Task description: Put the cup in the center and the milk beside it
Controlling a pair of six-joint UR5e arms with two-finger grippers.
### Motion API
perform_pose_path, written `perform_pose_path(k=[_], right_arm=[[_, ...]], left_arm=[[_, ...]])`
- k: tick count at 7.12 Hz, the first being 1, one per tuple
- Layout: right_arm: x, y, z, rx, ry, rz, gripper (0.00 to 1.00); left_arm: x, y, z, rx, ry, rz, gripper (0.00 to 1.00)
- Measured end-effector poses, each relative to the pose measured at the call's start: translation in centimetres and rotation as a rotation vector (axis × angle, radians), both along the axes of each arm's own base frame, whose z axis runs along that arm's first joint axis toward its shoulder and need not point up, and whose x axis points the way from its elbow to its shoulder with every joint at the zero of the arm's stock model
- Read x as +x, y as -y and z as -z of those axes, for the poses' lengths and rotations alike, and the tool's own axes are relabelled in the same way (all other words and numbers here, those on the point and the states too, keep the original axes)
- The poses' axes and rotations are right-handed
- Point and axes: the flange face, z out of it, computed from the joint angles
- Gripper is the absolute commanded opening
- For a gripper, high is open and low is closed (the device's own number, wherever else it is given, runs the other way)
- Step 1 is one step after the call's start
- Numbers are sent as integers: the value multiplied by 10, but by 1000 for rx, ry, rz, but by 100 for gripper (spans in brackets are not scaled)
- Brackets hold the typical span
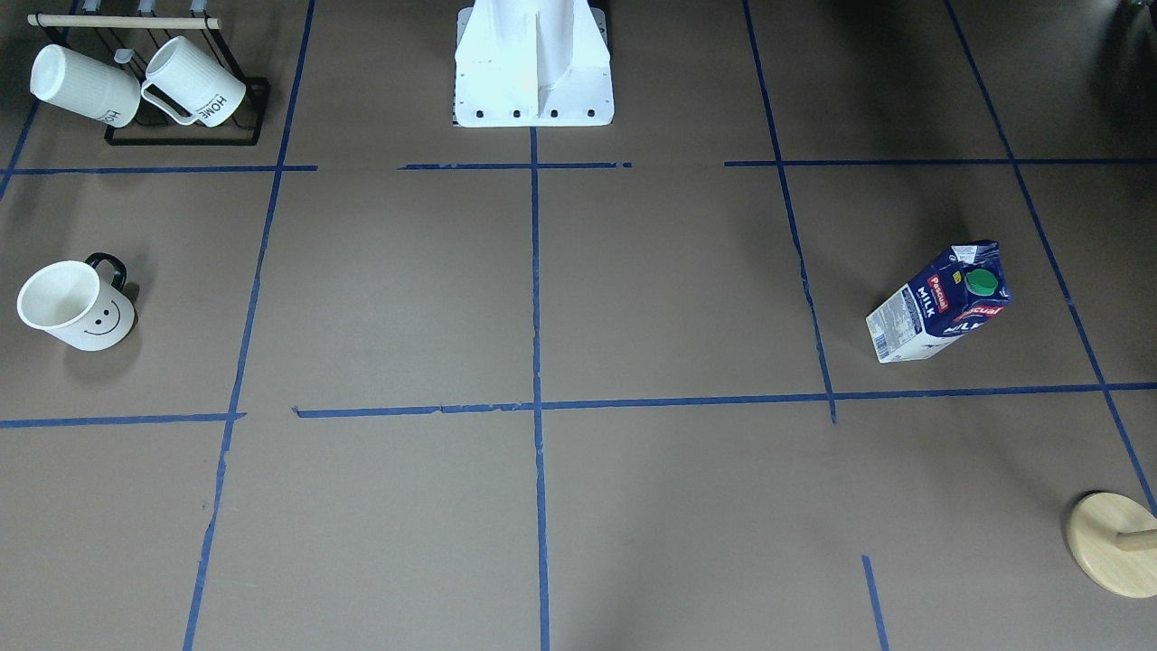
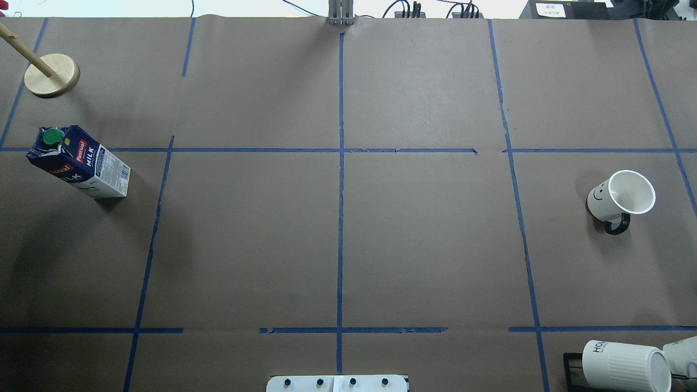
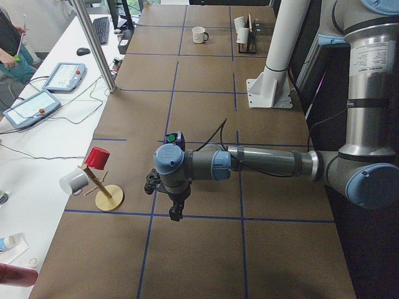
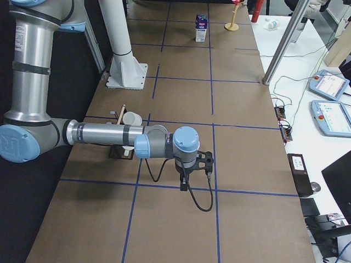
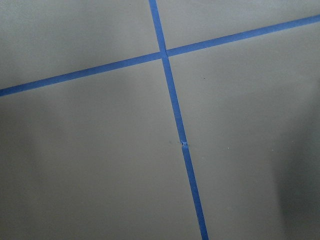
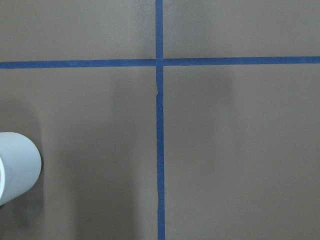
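Note:
The cup [image 1: 77, 306] is a white mug with a black handle and a smiley face. It stands upright at the table's right end, also in the overhead view [image 2: 621, 198] and far off in the left view [image 3: 199, 34]. The milk [image 1: 940, 303] stands upright at the left end, also in the overhead view [image 2: 76, 163]. The center crossing [image 2: 340, 149] of blue tape is bare. My left gripper [image 3: 171, 210] hangs above the table just beyond the milk [image 3: 174, 138]. My right gripper [image 4: 185, 185] hangs over the right end. I cannot tell whether either is open or shut.
A black rack [image 1: 181, 136] holds two ribbed "HOME" mugs [image 2: 621, 365] at the right end near the robot. A wooden mug tree [image 2: 52, 76] stands at the far left corner. The white robot base [image 1: 533, 72] is at the table's near middle. A white rounded object [image 6: 17, 172] shows in the right wrist view.

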Motion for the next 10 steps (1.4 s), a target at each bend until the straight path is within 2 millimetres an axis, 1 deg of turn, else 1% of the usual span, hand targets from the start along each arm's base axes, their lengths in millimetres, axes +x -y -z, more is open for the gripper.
perform_pose_path(k=[3, 4, 5, 6, 8, 9, 10], right_arm=[[0, 0, 1, 2, 3, 0, 100], [-4, 6, 9, 17, 9, 7, 100], [-13, 19, 27, 56, 17, 25, 100], [-28, 33, 43, 97, 22, 55, 100], [-56, 44, 57, 151, 28, 106, 100], [-78, 48, 66, 162, 33, 116, 100], [-104, 48, 73, 158, 44, 100, 100]], left_arm=[[0, -4, -4, 12, 1, -15, 100], [0, -4, -5, 12, 1, -17, 100], [0, -4, -6, 11, 1, -18, 100], [1, -4, -6, 12, 0, -18, 100], [1, -4, -6, 11, 0, -20, 100], [2, -4, -6, 12, -1, -20, 100], [2, -4, -5, 14, -1, -21, 100]])
